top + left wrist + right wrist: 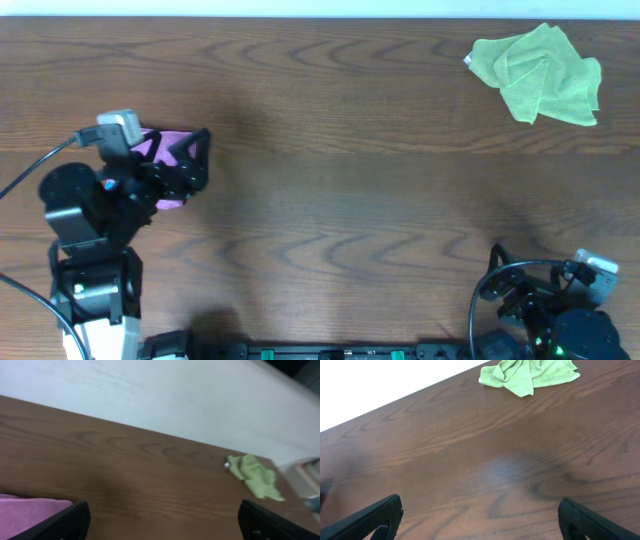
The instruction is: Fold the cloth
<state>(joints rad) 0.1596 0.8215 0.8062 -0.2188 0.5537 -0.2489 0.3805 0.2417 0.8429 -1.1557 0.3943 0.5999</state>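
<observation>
1. the surface [330, 200] shows open bare wood across its whole middle. the green cloth [538, 73] lies in the far right corner, near both the far edge and the right edge.
2. the left pincer [165, 522] has its fingers spread wide with nothing between them. it hangs over the left side, with the pink cloth [165, 150] beneath it and just beside one finger.
3. the right pincer [480, 520] is likewise spread and empty, over bare wood at the near right corner.
4. the pink cloth is mostly covered by the left arm [90, 215] from overhead and cut off by the frame in the left wrist view. we cannot tell its outline or its folds.
5. the green cloth is crumpled, with its layers overlapping. its long axis runs left to right, dipping slightly rightward, with a small white tag [466, 60] at its left tip.
</observation>
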